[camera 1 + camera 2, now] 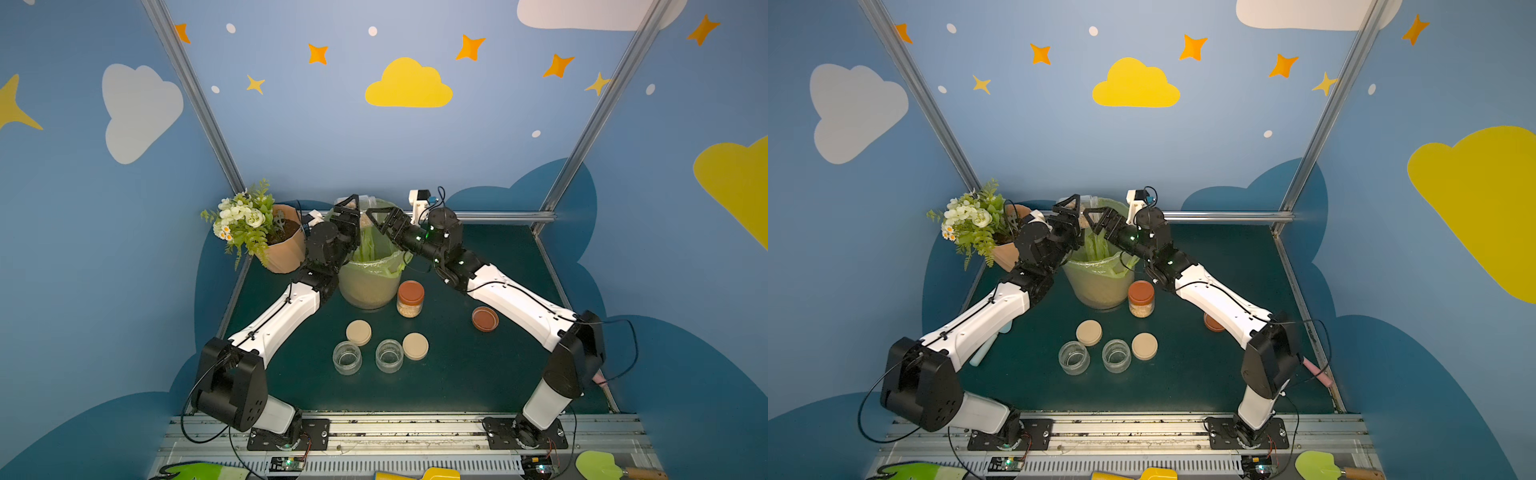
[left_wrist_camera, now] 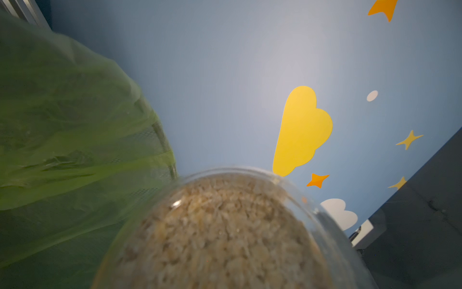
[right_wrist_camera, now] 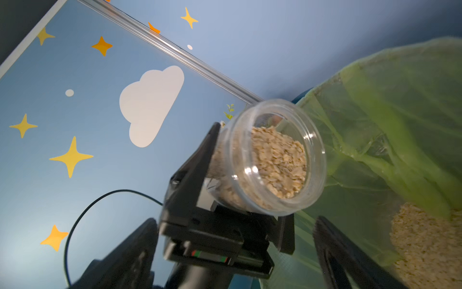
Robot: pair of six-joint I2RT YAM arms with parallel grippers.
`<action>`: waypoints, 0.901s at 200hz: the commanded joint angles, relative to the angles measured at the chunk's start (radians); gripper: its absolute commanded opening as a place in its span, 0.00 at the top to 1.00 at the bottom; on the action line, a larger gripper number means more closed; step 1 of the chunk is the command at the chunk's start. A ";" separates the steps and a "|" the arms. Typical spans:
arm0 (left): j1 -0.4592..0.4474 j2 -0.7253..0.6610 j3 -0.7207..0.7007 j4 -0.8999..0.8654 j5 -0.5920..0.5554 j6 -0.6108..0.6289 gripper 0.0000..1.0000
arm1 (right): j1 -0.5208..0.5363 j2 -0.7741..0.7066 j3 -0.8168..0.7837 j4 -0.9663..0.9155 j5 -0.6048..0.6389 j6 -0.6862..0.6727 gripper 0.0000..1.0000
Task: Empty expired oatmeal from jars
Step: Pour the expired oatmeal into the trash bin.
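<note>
L gripper (image 1: 350,210) is clamped on the open jar (image 3: 235,160). I've got it up over the bin (image 1: 365,291), tipped near sideways, mouth turned toward the green bag (image 1: 370,249). Oatmeal (image 3: 277,162) sits heaped inside the glass right up to the lip. More oatmeal lies in the bag bottom (image 3: 425,245).

R gripper (image 1: 384,220) hangs w/ fingers spread wide, nothing in them, just beside the L one above the bin mouth. Tight there. The flower pot (image 1: 282,253) crowds the L arm's outer side.

On the mat (image 1: 478,382): closed jar (image 1: 410,299) w/ rust lid, oats inside, just beside the bin wall. Two empty jars (image 1: 347,357) (image 1: 389,355) and two beige lids (image 1: 358,332) (image 1: 415,345) cluster front-centre. Loose rust lid (image 1: 485,318) lies near the R forearm. Pink-handled tool at far right.
</note>
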 commanded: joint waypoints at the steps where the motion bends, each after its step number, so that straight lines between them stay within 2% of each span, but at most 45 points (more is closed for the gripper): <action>1: 0.018 -0.056 0.056 0.011 0.018 0.098 0.97 | -0.013 -0.060 0.013 -0.094 0.035 -0.084 0.04; 19: 0.030 -0.056 0.056 -0.001 0.032 0.131 0.96 | -0.022 -0.090 -0.005 -0.100 0.042 -0.106 0.04; 50: 0.042 -0.055 0.138 -0.208 0.088 0.284 0.97 | -0.049 -0.161 -0.022 -0.218 0.064 -0.188 0.04; 82: 0.048 -0.059 0.164 -0.320 0.115 0.466 0.97 | -0.117 -0.280 -0.106 -0.351 0.053 -0.277 0.04; 127: 0.053 0.009 0.293 -0.569 0.165 0.673 0.97 | -0.247 -0.460 -0.208 -0.566 -0.016 -0.394 0.04; 180: 0.054 0.104 0.432 -0.722 0.190 0.830 0.97 | -0.357 -0.559 -0.295 -0.648 -0.170 -0.433 0.04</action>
